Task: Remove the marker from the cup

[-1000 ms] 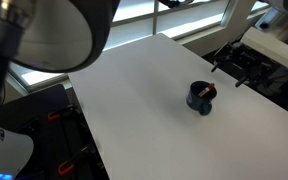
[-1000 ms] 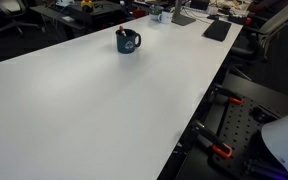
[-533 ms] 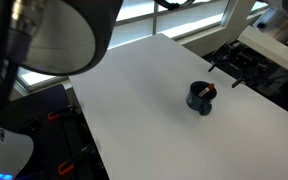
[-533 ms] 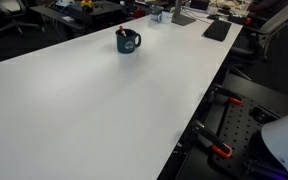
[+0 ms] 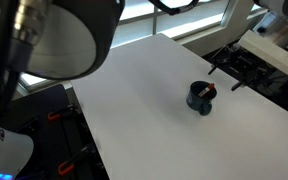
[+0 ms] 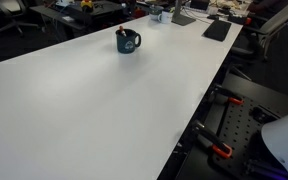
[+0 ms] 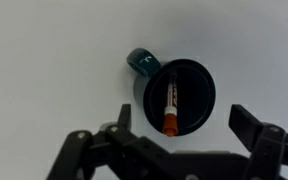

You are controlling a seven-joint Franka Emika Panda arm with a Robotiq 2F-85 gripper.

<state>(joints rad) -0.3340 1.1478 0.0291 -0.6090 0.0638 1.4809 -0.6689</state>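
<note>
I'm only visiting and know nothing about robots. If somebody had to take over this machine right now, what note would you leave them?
Gripper: open, holding nothing. In the wrist view it looks down from above the cup.
Cup: upright on the white table, with its handle pointing away from the gripper in the wrist view.
Marker: inside the cup, untouched.
Done: the gripper is roughly lined up over the cup, and nothing is grasped yet.
Left: lower the gripper, shut the fingers on the marker, lift it clear of the cup, and probably set it down on the table.
</note>
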